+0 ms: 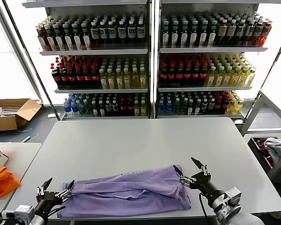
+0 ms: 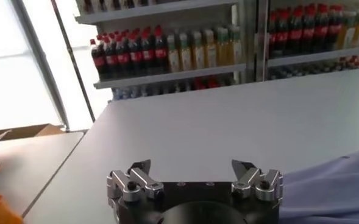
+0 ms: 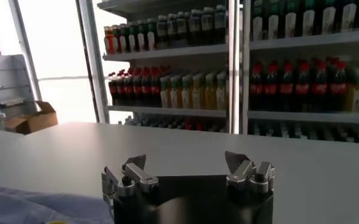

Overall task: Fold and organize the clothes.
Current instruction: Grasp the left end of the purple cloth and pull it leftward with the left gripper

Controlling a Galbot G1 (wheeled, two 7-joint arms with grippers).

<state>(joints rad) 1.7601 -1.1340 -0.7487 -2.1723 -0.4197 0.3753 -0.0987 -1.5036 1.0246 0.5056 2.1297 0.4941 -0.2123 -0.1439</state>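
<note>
One lavender T-shirt (image 1: 129, 194) lies folded between two open pincers.

This looks like a shop or a mock-up store, since tall white shelving units (image 1: 152, 56) packed with rows of bottled drinks (image 1: 187, 70) stand behind a plain grey table (image 1: 140, 145), with an open cardboard box (image 1: 11, 114) on the floor by bright windows.
</note>
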